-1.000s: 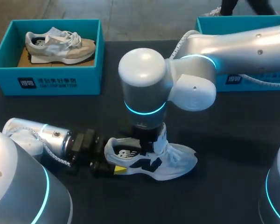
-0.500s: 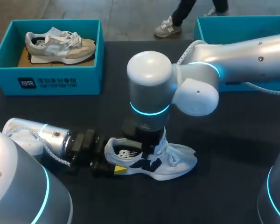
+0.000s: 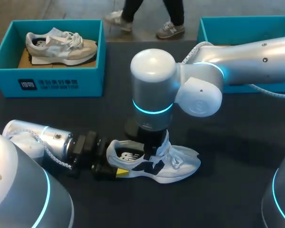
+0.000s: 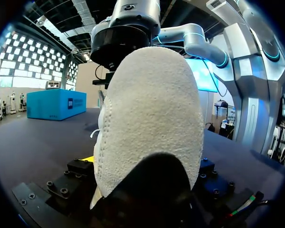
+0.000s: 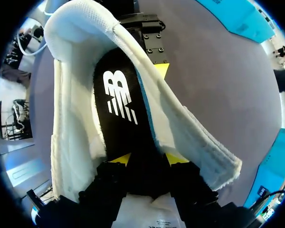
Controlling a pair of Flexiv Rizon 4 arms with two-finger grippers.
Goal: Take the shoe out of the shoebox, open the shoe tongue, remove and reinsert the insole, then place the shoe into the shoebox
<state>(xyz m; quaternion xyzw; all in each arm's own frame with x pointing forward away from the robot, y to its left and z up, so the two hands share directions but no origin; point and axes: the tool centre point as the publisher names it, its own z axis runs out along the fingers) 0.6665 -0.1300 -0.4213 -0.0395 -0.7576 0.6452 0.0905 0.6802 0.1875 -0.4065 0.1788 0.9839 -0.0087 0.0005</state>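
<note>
A: Where is the shoe, and what holds it?

B: A white shoe [image 3: 154,164] with dark side panels lies on its sole near the front of the black table [image 3: 237,142], toe pointing right. The left claw [image 3: 113,164] comes in low from the left and is clamped on the heel from both sides. The right claw [image 3: 151,151] hangs straight down into the shoe's mouth. Seen from its wrist, a black insole [image 5: 126,118] lies between its two yellow tips [image 5: 121,160]. It is not yet closed on that insole, and I cannot see how much of the insole sits inside the shoe.

A: What could go wrong from here?

B: This is my judgement. The insole runs along the inside toward the heel, so a crooked pull could snag it on the lining or fold it over. If the heel grip is weak, the whole shoe could rise with the insole instead of letting it go. The loose laces [image 3: 175,159] beside the tongue could also catch on the right claw.

A: Is there any writing?

B: The insole carries a white logo [image 5: 119,97]. The left box [image 3: 92,80] is teal and stands at the far side of the table with a beige shoe [image 3: 61,45] inside. It has a dark label with white print [image 3: 47,85] on its front wall. The right box [image 3: 247,20], also teal, stands far right, partly behind the right arm. Its label is mostly hidden.
</note>
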